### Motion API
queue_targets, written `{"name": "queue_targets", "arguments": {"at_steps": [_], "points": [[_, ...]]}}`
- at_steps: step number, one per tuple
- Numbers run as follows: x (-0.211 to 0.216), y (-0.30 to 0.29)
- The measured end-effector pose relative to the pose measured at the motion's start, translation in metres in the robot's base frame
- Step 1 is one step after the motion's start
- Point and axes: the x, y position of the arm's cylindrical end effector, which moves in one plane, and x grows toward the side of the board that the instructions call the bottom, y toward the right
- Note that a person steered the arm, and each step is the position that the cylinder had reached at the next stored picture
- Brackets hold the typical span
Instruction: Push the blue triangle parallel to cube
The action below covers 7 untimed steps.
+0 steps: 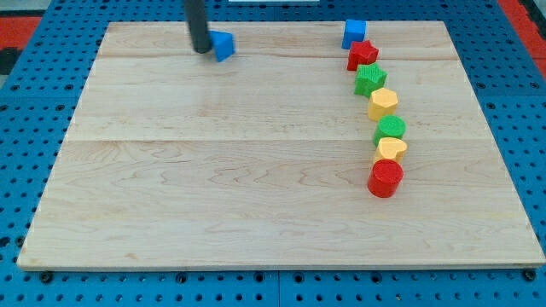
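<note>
While my tip (202,49) seemingly touches blue triangle's (223,45) left | blue cube (355,33) well right

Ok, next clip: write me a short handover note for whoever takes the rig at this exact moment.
My tip sits at the view's top, touching the left side of the blue triangle.
The blue cube is far off to the view's right, heading a curved line of red, green and yellow blocks.
Done: the triangle sits at about the cube's height in the view, just slightly lower.
Left: a small nudge toward the view's top, if closer alignment is wanted.
</note>
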Motion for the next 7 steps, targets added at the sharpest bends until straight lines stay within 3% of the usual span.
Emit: {"name": "queue_targets", "arguments": {"at_steps": [2,4,6,7], "points": [[-0.016,0.084],[-0.001,0.092],[-0.016,0.104],[0.055,0.117]]}}
